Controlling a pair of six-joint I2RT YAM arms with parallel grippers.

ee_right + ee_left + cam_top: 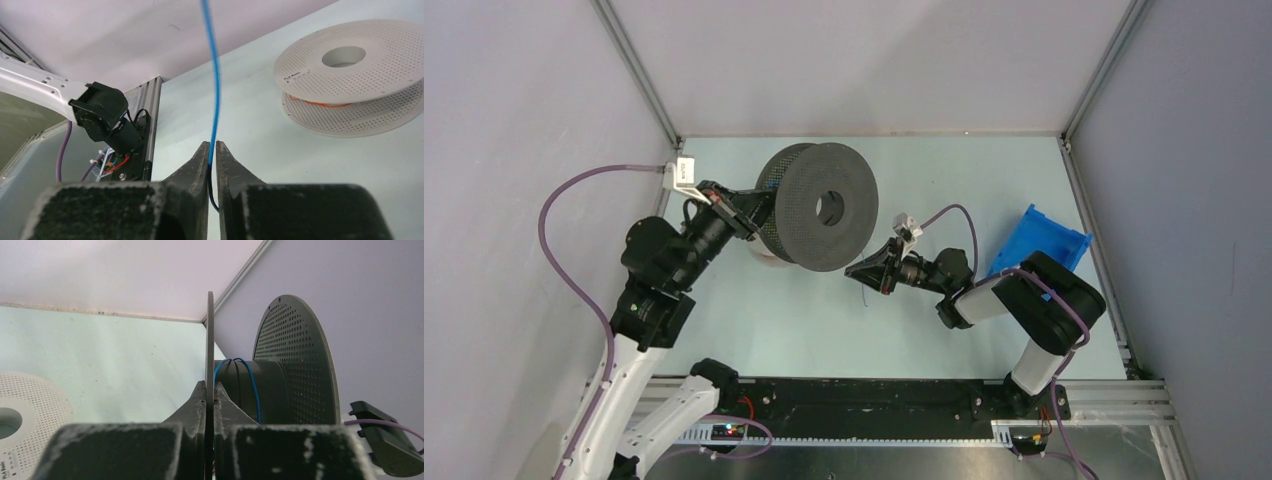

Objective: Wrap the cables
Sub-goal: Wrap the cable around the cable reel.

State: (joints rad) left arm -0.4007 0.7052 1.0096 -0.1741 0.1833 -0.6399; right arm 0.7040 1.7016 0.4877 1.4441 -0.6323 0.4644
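"Right wrist view: grip status?"

"Right gripper [212, 148] is pressed together on the blue cable [215, 85], pinching it at the very tips. The cable runs straight up from the tips and out of frame. A short tail shows behind them, between the fingers."

"And the left?"

"Left gripper [210, 390] is clamped on the near flange of the dark spool [295, 360], which is held upright. A few blue turns lie on the core just right of its tips."

"Other spool?"

"White spool [350, 70] lies flat, well beyond the right gripper and to its right, with reddish cable [310, 103] wound in it — nothing touching it."

"Risks?"

"Three, in my judgement. The cable is thin and likely slick, so a tip pinch may let it slide and the turns would slacken. Pull too hard and the spool could twist in the left pinch — it holds only a thin flange edge. Feed off-line and a turn may ride over the flange instead of landing on the core."
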